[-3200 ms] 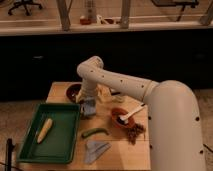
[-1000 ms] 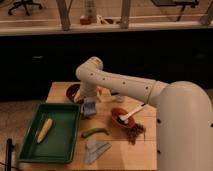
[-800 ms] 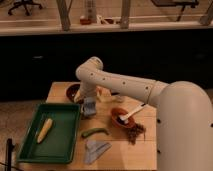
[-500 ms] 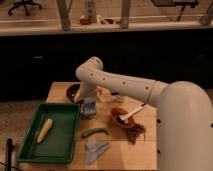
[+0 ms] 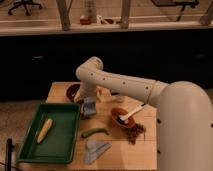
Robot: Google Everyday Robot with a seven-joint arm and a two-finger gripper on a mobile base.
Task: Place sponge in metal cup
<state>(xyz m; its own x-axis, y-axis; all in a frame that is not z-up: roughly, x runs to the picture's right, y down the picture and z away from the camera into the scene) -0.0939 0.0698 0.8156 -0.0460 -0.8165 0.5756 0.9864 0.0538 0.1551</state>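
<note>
Arching a white arm (image 5: 125, 85) across the worktop (image 5: 60, 92), hanging the gripper (image 5: 89, 105) just right of the green tray (image 5: 55, 132). Pinching the sponge (image 5: 89, 110) between narrowed fingers, low over the boards. Judging the move: lifting first, clearing the spoon bowl (image 5: 114, 111) right of the fingers, finding the metal cup, seemingly hiding behind the arm, then releasing squarely above it.
</note>
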